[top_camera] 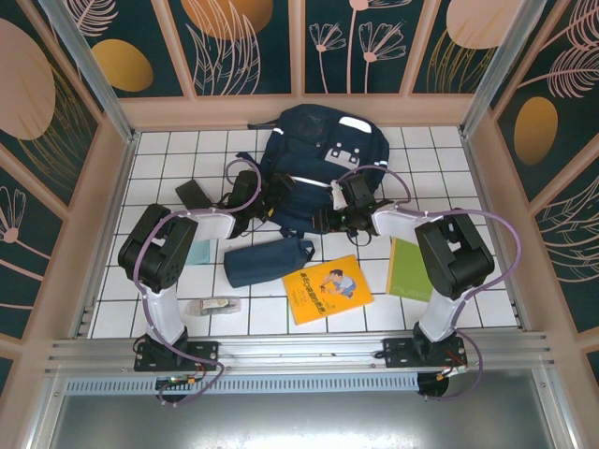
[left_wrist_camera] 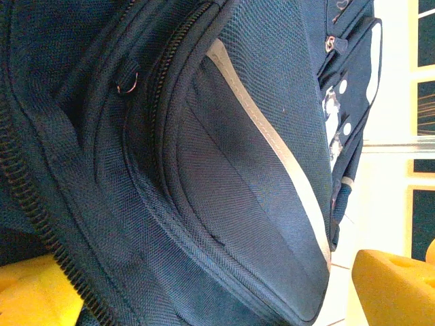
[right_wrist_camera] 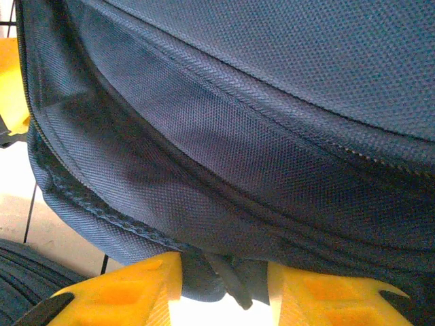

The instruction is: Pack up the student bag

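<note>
The student bag (top_camera: 318, 154), a navy backpack with white stripes and dotted patches, lies at the back middle of the tiled table. My left gripper (top_camera: 251, 195) is at its near left edge. In the left wrist view this gripper (left_wrist_camera: 211, 299) stands open, its yellow fingers (left_wrist_camera: 391, 285) far apart with the bag's zippered front (left_wrist_camera: 224, 156) bulging between them. My right gripper (top_camera: 348, 201) is at the bag's near right edge. In the right wrist view it (right_wrist_camera: 221, 292) is part open, with a fold of the bag's fabric (right_wrist_camera: 231, 278) between its yellow fingers (right_wrist_camera: 122, 292).
A navy pencil pouch (top_camera: 268, 262) lies just in front of the bag. A yellow book (top_camera: 328, 288) is near the front, and a green notebook (top_camera: 409, 268) lies under the right arm. A black flat object (top_camera: 194, 194) is left of the bag, and a small clear item (top_camera: 217, 305) sits front left.
</note>
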Action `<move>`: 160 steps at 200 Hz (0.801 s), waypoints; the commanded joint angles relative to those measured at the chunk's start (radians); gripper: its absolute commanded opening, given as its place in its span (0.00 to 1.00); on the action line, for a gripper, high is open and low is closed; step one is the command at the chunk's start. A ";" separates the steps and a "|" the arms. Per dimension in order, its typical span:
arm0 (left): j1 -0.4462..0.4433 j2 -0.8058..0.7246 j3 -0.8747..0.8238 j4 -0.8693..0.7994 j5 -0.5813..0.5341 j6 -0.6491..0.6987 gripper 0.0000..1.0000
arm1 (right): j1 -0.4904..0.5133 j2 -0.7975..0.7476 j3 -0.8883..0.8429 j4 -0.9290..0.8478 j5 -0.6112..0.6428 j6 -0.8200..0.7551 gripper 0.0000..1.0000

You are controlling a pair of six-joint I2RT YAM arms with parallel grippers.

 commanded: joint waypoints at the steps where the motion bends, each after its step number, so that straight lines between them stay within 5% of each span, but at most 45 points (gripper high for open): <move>1: -0.005 0.068 -0.023 -0.095 -0.007 0.019 0.99 | 0.023 -0.059 0.049 0.018 0.001 -0.023 0.39; 160: -0.002 0.064 -0.022 -0.079 -0.008 0.024 0.99 | 0.034 0.109 0.111 -0.086 0.131 -0.075 0.28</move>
